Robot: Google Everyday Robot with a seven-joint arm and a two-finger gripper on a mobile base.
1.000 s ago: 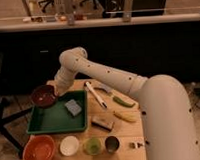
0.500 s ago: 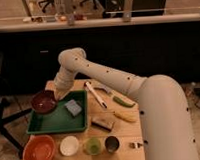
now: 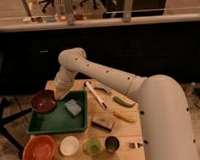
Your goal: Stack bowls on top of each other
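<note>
The small dark maroon bowl (image 3: 44, 101) hangs over the left end of the green tray (image 3: 53, 124). My gripper (image 3: 57, 95) is at the bowl's right rim and is shut on it. The bowl stays level with its opening up. The wide orange-red bowl (image 3: 39, 150) sits on the table's front left corner, in front of the tray and below the maroon bowl.
A grey-blue sponge (image 3: 73, 106) lies in the tray. A small white bowl (image 3: 69, 145), a pale green cup (image 3: 92, 145) and a dark cup (image 3: 112, 143) line the front edge. A white utensil (image 3: 95, 94), a green item (image 3: 123, 101), a banana (image 3: 126, 116) and a brown block (image 3: 103, 123) lie to the right.
My gripper has carried the maroon bowl a little toward the front, over the tray's left end.
</note>
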